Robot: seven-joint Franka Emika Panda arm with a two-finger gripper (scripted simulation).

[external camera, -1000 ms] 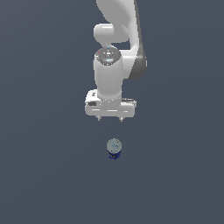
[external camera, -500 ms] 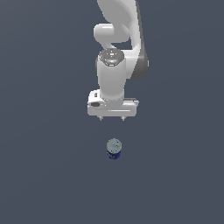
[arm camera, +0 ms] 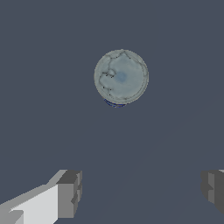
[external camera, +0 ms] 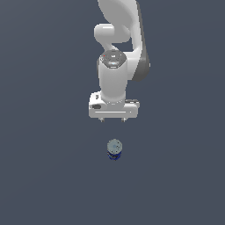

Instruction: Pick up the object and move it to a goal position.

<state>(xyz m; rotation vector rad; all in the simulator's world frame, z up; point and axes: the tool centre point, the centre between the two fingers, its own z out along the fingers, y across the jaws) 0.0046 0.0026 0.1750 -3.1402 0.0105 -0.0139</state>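
The counter (external camera: 44,176) is a flat, dark grey-blue surface that fills the exterior view to every edge, with no rim or border in sight. The white arm (external camera: 121,52) comes down from the top edge of that view, near the middle, and ends in a broad white hand block from which two short fingers (external camera: 102,119) point down; the gripper (external camera: 112,119) hangs above the counter and touches nothing. In the wrist view the fingers (arm camera: 70,192) stand wide apart, one grey pad at each side of the picture with bare counter between them, so they are open and hold nothing. The can (external camera: 114,149) stands upright on the counter, apart from the gripper and below it in the exterior view, roughly in line with the middle of the hand block. Its pale grey-silver round top faces up and a band of dark blue label shows under it. In the wrist view the can (arm camera: 121,77) is seen almost straight from above, so that the round top hides nearly all of the side and only a thin blue sliver shows at one edge; it lies ahead of the gap between the pads, not within it. Bare counter surrounds the can on every side, with nothing else standing near it in either view.
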